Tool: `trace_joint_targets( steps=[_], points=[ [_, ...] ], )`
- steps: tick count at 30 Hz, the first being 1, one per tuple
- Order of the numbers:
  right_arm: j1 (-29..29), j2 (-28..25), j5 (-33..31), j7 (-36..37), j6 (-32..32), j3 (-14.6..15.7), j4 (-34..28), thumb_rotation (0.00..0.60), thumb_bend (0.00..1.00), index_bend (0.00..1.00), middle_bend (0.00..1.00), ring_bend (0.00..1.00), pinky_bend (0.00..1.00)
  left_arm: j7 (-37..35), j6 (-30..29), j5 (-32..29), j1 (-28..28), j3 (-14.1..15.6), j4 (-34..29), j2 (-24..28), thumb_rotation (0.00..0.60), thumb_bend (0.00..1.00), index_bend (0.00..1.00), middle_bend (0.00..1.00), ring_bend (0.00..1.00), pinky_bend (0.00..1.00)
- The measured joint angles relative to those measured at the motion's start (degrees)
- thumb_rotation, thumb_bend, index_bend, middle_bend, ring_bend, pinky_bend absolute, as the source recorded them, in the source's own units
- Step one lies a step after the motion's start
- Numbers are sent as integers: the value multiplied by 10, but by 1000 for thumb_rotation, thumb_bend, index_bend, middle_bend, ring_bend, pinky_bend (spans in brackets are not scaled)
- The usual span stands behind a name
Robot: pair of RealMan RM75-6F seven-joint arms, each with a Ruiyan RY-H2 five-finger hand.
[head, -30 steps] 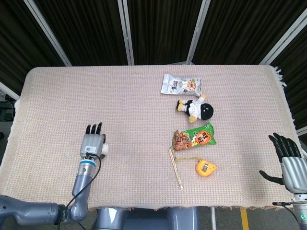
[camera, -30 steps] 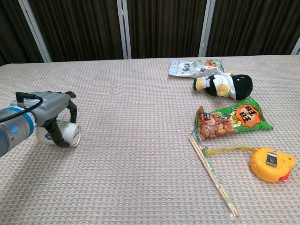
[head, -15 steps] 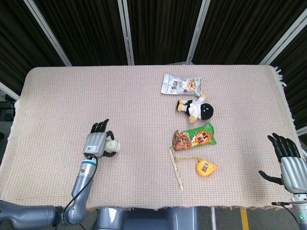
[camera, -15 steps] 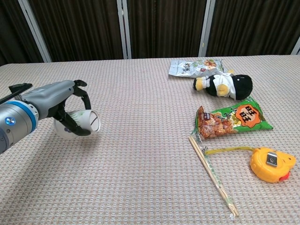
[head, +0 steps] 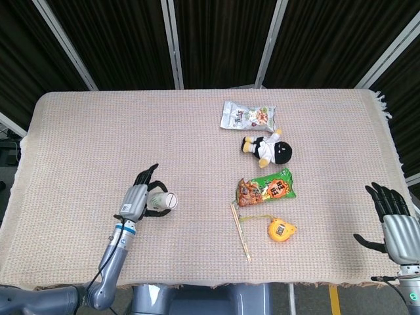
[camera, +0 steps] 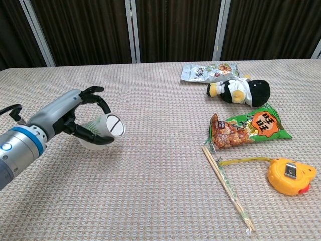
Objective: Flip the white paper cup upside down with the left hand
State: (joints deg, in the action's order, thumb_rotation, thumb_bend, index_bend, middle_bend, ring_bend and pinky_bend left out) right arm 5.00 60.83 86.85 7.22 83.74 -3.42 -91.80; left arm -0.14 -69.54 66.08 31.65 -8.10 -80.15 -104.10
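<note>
Left hand (camera: 83, 116) grips cup (camera: 104, 129) on its side, base facing right, just above the cloth (camera: 150, 191), left part of table. Right hand (head: 396, 223) over table's front right corner, fingers spread, holding nothing. Snack bags, plush (head: 269, 149), tape measure (head: 281, 230), chopsticks (head: 240, 231) lie well right of cup.

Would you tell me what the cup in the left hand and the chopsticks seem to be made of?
White paper cup: looks like thin matte paper, with a flat disc base. Chopsticks: pale tan and unglossy, probably bamboo or wood. The left hand holds the cup.
</note>
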Motion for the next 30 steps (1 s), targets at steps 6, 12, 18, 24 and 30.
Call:
trace_joint_targets(
  steps=[6,12,18,24,30],
  points=[
    [0,1,0,-3,0,0,-1,600,0,0,0,0,0,-9,11,12,-19,13,9,17,600,87,453,0,0,0],
    [0,1,-1,-7,-2,1,-2,600,0,0,0,0,0,-21,13,23,-35,22,8,39,600,85,324,0,0,0],
    [1,1,-5,-12,-7,1,-3,600,0,0,0,0,0,-16,7,42,-52,37,12,60,600,85,0,0,0,0],
    [2,0,-5,-17,-9,2,-5,600,0,4,0,0,0,-13,-5,57,-64,44,1,86,600,87,0,0,0,0],
    [3,3,-9,-21,-10,0,-3,600,0,49,0,0,0,-5,-54,90,-86,52,-19,132,600,43,0,0,0,0]
  ],
)
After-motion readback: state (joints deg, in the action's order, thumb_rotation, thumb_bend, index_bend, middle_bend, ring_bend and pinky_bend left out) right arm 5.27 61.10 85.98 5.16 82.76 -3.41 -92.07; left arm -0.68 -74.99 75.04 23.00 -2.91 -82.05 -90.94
